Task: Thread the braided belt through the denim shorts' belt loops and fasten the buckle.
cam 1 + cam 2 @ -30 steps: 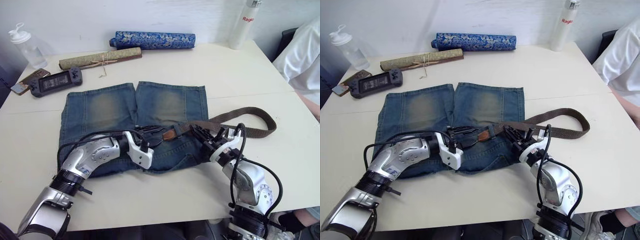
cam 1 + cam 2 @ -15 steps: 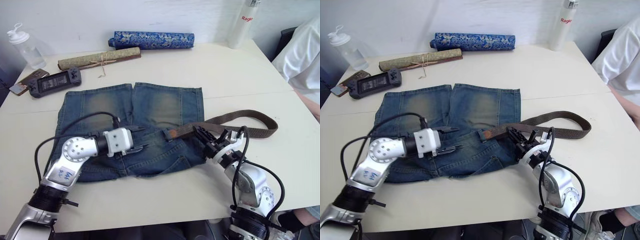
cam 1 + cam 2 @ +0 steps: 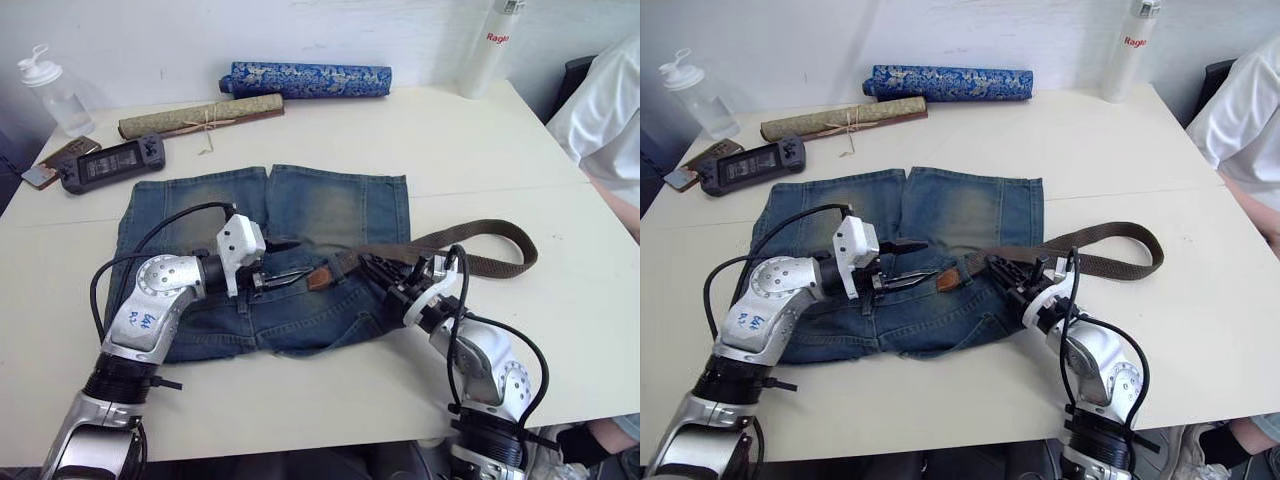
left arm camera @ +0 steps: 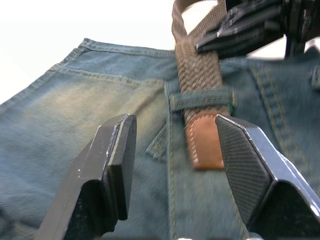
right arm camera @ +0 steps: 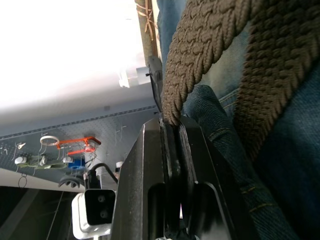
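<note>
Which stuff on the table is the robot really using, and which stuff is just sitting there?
Using: the denim shorts, the braided belt, a belt loop with the belt's tan tip through it, the open left claw, the right claw pinching the belt.

Just sitting there: blue fabric roll, olive rolled mat, game controller, two bottles.

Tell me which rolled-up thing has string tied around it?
The olive rolled mat, lying nearer the denim shorts. The blue patterned fabric roll behind it has none.
</note>
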{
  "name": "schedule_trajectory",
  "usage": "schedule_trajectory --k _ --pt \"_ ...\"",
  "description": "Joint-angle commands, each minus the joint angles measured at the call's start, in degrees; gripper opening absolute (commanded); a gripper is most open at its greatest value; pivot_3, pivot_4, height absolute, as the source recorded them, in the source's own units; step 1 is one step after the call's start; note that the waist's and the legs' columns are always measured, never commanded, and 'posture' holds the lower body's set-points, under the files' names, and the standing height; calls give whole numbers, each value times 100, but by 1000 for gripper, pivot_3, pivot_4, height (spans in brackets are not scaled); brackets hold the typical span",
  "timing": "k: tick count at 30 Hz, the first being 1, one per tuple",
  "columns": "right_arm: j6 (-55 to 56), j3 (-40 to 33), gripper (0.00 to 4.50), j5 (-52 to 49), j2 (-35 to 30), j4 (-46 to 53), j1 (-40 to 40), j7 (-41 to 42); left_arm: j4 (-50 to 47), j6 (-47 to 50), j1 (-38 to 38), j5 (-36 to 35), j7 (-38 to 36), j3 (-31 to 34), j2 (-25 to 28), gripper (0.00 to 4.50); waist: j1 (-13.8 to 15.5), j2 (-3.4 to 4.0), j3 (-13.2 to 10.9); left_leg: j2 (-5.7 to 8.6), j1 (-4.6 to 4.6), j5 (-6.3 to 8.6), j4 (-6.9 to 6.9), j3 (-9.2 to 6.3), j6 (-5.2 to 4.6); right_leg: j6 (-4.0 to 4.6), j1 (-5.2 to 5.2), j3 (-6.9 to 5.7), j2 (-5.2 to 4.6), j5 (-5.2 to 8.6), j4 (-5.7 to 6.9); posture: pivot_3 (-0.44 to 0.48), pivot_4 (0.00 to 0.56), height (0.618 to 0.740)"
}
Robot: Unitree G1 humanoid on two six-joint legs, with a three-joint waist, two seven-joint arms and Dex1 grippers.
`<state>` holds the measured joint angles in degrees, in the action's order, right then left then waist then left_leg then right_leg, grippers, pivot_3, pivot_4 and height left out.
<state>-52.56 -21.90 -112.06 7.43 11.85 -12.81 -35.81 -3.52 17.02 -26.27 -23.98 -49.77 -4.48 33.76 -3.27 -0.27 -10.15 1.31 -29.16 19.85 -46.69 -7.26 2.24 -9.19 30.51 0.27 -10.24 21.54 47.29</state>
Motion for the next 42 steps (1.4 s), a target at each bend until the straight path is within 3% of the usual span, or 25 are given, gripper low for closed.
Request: schedule_trajectory --k 1,5,8,15,19,25,32,42 --pt "186 347 0 -94 648 387 263 -108 -87 992 -339 -909 -743 604 571 2785 -24 0 0 -1 0 0 0 -2 0 0 1 -1 2 0 -1 0 150 645" --pt "337 394 0 -94 839 441 253 -185 202 1133 -568 -930 -1698 504 1125 2785 -27 1 0 -5 2 1 4 1 0 6 2 -1 5 7 2 0 150 645" --pt "398 394 0 -94 1059 410 232 -271 328 856 -787 -649 -2156 232 1192 2785 11 1 0 -5 0 0 2 1 -1 6 2 -2 5 7 2 0 150 645" --pt "-71 439 0 -94 926 129 214 209 563 1913 -1201 -878 -2149 -29 762 2785 -10 0 -1 -4 -2 1 0 1 -1 5 1 -1 3 6 4 0 150 645" --pt "-476 514 0 -94 503 -32 184 746 1095 2026 -1389 -623 -2387 -282 687 2785 -66 0 -1 -5 3 3 2 1 -5 5 2 -1 7 9 10 0 150 645" --pt "-545 530 0 -94 377 -19 120 1020 1821 1881 -1709 -303 -2547 -392 542 2785 -70 -1 -1 -5 3 4 2 0 -6 4 3 -1 6 15 13 0 150 645" --pt "-496 585 0 -94 293 18 151 1090 1879 1854 -1692 -197 -2962 -557 450 2785 -57 -1 -1 -5 2 3 2 -1 -5 4 3 -1 5 15 12 0 150 645" --pt "-530 583 0 -94 181 52 207 1149 2061 1832 -1744 4 -3017 -638 168 2785 -23 -1 -1 -5 2 3 2 0 -5 4 3 0 4 15 11 0 150 645"
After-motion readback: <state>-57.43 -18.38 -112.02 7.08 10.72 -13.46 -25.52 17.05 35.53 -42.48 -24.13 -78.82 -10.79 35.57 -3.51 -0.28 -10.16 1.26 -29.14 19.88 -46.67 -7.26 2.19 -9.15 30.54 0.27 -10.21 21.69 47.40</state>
